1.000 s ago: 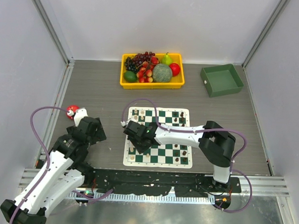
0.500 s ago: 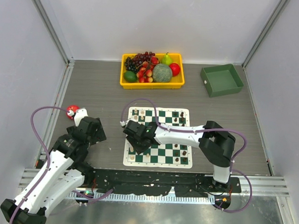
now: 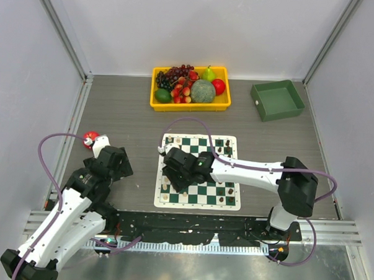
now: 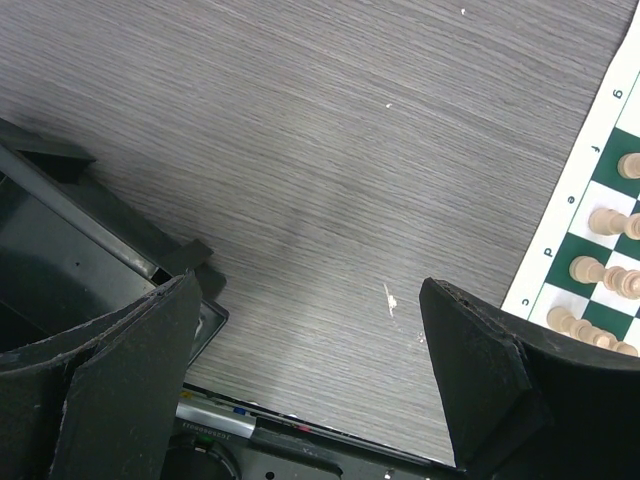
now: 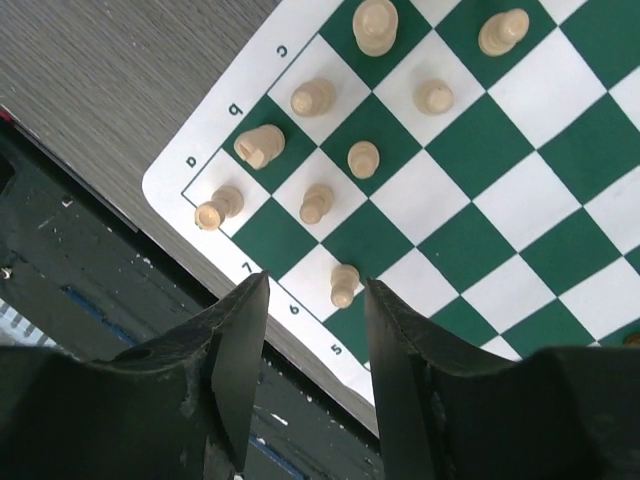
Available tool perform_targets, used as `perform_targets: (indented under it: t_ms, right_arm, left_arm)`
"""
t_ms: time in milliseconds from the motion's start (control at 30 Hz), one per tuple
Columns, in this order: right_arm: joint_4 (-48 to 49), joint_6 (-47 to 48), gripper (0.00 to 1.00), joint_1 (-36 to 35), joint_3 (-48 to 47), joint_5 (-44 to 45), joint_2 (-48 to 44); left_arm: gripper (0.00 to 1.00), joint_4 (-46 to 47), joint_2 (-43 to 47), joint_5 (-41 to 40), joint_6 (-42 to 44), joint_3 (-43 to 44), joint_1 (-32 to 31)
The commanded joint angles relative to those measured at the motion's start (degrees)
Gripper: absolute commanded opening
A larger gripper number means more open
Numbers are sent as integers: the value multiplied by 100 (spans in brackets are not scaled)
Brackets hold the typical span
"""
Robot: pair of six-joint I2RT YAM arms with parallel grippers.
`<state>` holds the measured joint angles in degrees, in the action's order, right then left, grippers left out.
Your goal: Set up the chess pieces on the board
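Note:
The green-and-white board lies on the table in front of the arms. Cream chess pieces stand along its left side and dark ones on its right. My right gripper hovers over the near left corner. In the right wrist view it is open, and a cream pawn stands free on a square by its fingertips. Several more cream pieces stand beyond. My left gripper is wide open over bare table, left of the board's edge.
A yellow tray of fruit sits at the back. A green bin stands at the back right. A small red object lies near the left wall. The metal mounting rail runs along the near edge.
The right gripper's jaws have spread apart, letting go of the cream pawn, which now stands on the board. The right arm's elbow has swung to the right. The left arm has not moved.

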<state>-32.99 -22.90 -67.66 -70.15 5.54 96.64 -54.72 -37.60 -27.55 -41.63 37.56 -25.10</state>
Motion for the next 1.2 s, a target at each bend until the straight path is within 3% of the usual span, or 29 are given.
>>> perform_targets:
  t_ms: [0,1167]
  right_arm:
    - [91,-154,49,-19,238,62,-278]
    - [-172,-31,34,-11,344,-290,347]
  left_arm:
    - [99,172,16,4,-91,41,32]
    - [99,295,60,92,-91,-73,32]
